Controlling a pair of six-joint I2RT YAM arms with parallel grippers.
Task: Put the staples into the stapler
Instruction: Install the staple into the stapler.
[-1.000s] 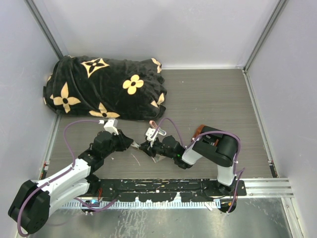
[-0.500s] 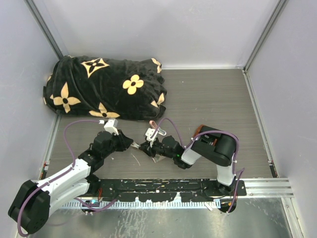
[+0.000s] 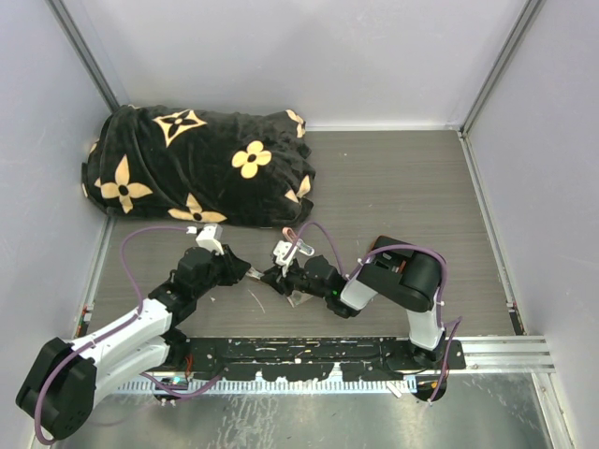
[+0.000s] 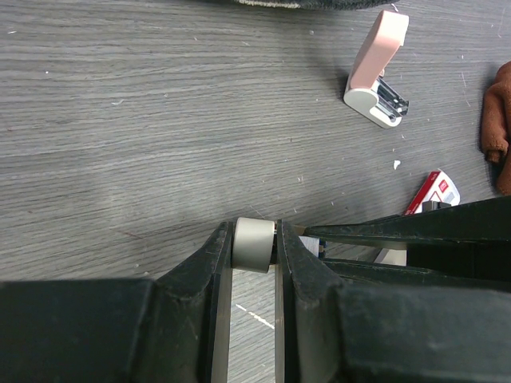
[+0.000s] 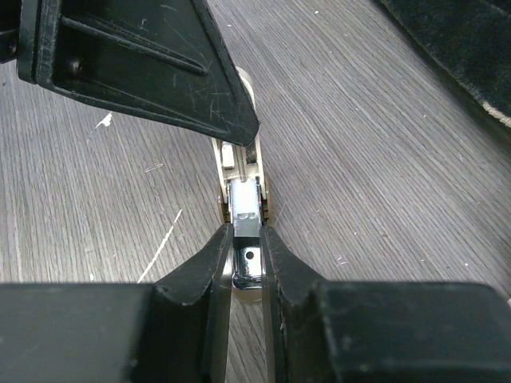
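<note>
Both hands meet just short of the near edge of the surface (image 4: 120, 120), about mid-width, working one small part between them. Left hand (image 4: 254, 235) is clenched on the rounded pale end of the open stapler (image 4: 254, 249). Right hand (image 5: 245, 233) is clenched on a shiny metal piece sitting in that stapler, most likely the staples (image 5: 242, 199) (can't rule out another metal part, the view is tight). The stapler (image 4: 374, 76) is held by the left hand. Another, pink one lies on its side a little farther from the near edge, apart from both hands, and whether its magazine is open I can't tell. The box (image 4: 435, 190) sits under the right hand's fingers, with a rust-brown cloth (image 4: 497, 120) beside it. The black blanket (image 3: 197, 168) in the far-left corner is out of the way. Risks: two clamps on one tiny part means any mismatch in pull could snap the strip or scatter it. The left grip is on a curved end only, so the stapler could pop out. The right hand's fingers sit low over the box and could shove it. The stapler is held at one end only, so pushing staples into it could still tilt it.
</note>
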